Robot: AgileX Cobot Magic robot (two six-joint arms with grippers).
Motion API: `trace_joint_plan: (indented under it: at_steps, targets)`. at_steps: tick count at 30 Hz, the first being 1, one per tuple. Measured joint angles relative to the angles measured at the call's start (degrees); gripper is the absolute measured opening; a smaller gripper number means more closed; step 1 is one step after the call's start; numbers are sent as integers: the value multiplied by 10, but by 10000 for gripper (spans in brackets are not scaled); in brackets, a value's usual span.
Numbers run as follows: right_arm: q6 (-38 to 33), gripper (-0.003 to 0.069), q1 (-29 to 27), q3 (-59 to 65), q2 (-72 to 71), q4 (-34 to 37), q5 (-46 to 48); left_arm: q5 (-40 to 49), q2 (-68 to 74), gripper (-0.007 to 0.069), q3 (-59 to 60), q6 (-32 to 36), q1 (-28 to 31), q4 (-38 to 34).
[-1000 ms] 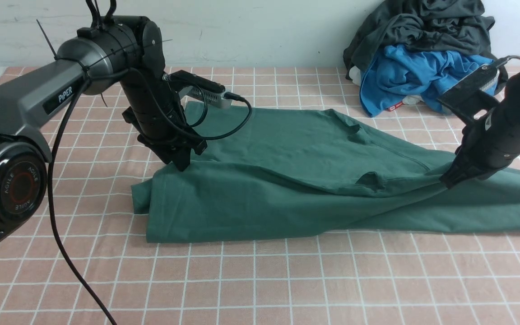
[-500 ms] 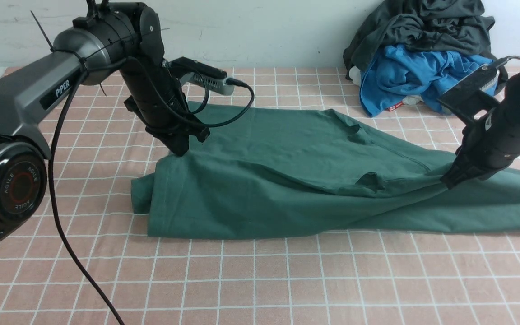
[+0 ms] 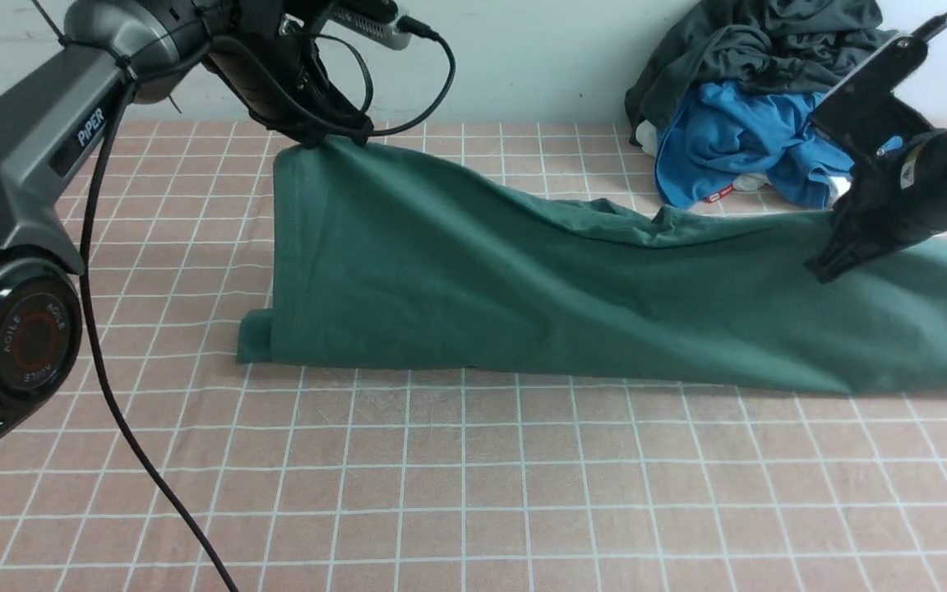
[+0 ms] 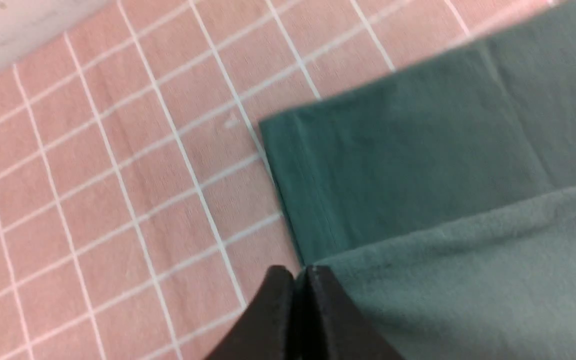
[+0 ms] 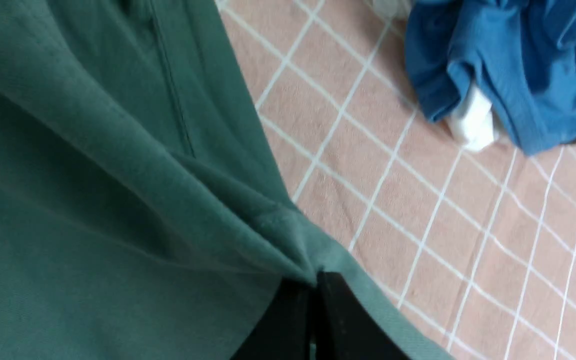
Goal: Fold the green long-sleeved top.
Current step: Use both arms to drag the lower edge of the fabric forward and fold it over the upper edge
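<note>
Both jaws tight on green top

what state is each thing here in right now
green top, being folded in half, near edge held up at two points, far edge lying on the table
left tool, shut on the green top's corner, raised high
right tool, shut on the green top, lower than the left one
blue garment, crumpled in a heap
grey garment, crumpled, piled on the blue garment
</note>
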Motion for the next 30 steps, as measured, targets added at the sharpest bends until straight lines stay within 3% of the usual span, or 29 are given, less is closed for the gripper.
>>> trace_joint_plan:
  at_steps: [7,13,16,18,19,20,23,25,27,30]
  targets:
    - [32,-3,-19,-57,67,-7,-16,-132,54,6,0,-79,0,33]
    - [100,13,-28,-139,153,-9,-19,-231,110,13,0,-144,0,99]
    - [134,78,-29,-173,186,-9,-14,-265,131,68,1,-173,0,142]
    - [158,157,-29,-196,197,-10,4,-277,134,153,1,-194,3,166]
    - [159,164,-29,-198,198,-10,4,-278,134,153,1,-195,3,166]
    - [171,222,-29,-220,199,-11,30,-282,131,236,1,-207,6,175]
    - [176,269,-27,-258,196,4,76,-258,118,316,-1,-214,7,177]
    - [155,263,-20,-293,189,51,123,-202,94,339,-7,-215,7,155]
    - [82,206,-9,-314,184,127,162,-144,66,318,-13,-208,6,118]
    - [-68,76,7,-322,194,282,186,-50,23,218,-21,-153,2,41]
